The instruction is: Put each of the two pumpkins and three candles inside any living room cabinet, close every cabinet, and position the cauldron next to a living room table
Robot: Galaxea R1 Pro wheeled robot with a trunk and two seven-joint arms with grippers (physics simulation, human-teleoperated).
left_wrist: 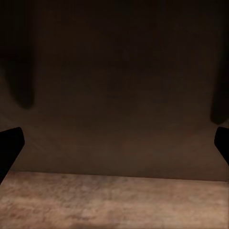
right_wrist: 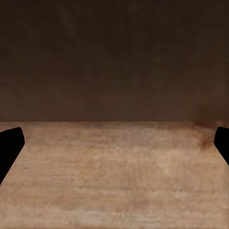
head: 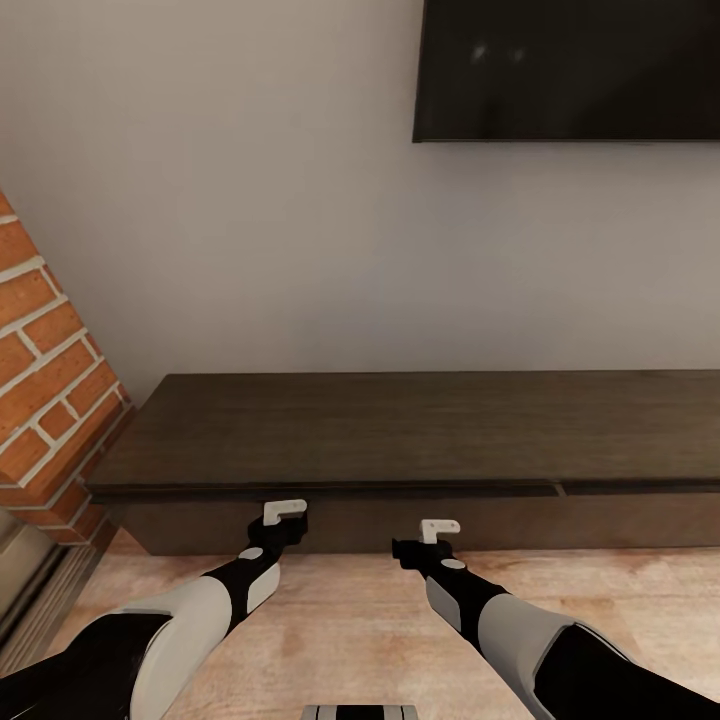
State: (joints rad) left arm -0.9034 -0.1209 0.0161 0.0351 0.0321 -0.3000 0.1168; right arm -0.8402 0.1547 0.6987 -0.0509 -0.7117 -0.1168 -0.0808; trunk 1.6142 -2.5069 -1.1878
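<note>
I'm facing the cabinet (head: 400,440) — left gripper (left_wrist: 114,143) and right gripper (right_wrist: 114,143) both low at its front panel, jaws wide, holding nothing, wooden floor (head: 350,620) beneath.

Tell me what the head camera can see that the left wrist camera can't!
Head view alone: the cabinet's flat top, a brick wall, a dark screen on the wall, and both arms.
Left wrist view alone: the open left end effector up close, its dark fingertips spread wide.
Both: the cabinet's dark front panel and the wooden floor.
</note>
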